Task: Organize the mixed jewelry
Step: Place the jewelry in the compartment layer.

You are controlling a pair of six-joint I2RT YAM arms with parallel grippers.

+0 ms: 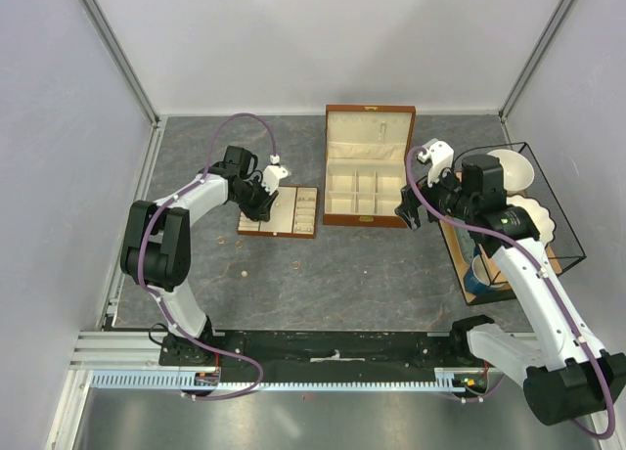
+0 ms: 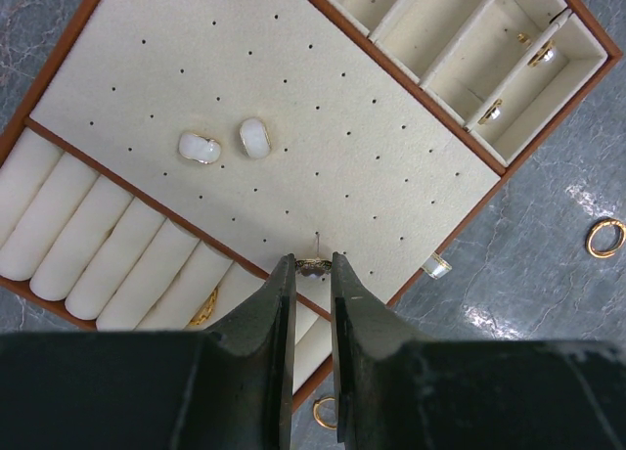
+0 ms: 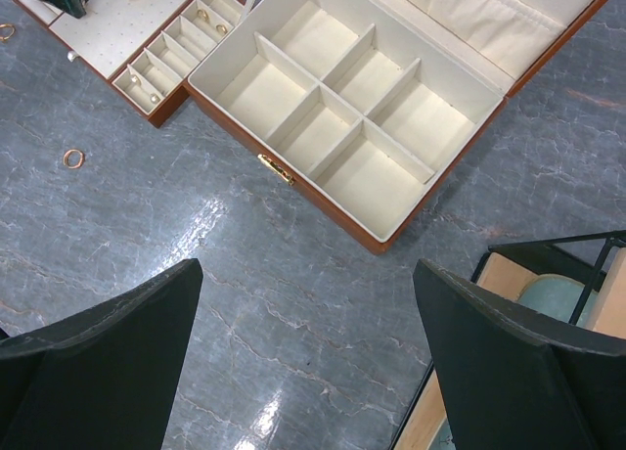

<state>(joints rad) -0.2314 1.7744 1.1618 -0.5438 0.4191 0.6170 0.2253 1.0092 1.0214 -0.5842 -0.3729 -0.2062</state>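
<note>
Sparsely, jewelry (image 2: 604,237) dots a grey tabletop (image 1: 372,274) between pale walls (image 1: 323,39).

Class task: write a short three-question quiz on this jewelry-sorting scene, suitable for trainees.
1. True or false: the right gripper has its fingers shut together.
2. How many white oval earrings lie on the perforated panel? A one, B two, C four.
3. What do the fingers of the left gripper pinch?
Key: 1 false, they stand wide open; 2 B; 3 a tiny metallic piece.
</note>
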